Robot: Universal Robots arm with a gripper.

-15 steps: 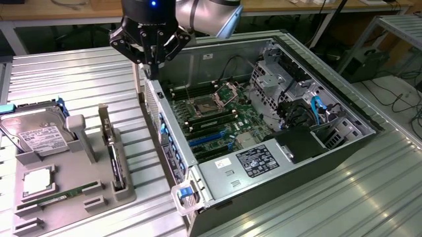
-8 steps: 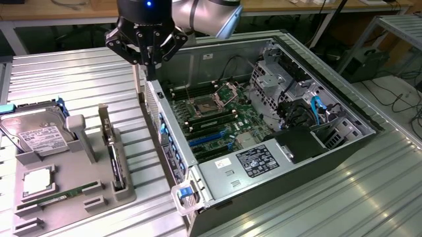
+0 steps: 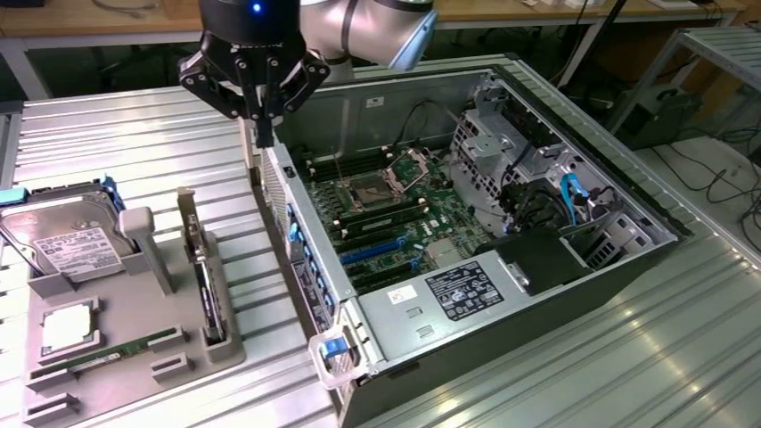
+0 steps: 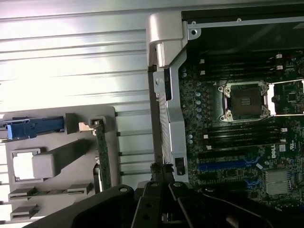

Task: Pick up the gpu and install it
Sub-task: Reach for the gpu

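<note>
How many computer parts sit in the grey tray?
4: hard drive at the tray's far end, silver chip and RAM stick at its near end, gpu on edge along the side nearest the computer case.

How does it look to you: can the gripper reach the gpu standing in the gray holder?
Probably yes: the gpu stands edge-on in the holder, its top edge uncovered, and the shut gripper hangs over the case wall nearby with nothing between them.

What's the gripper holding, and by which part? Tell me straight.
Nothing. The gripper is shut on nothing, over the case rim; the gpu stands edge-on in the tray, untouched.
</note>
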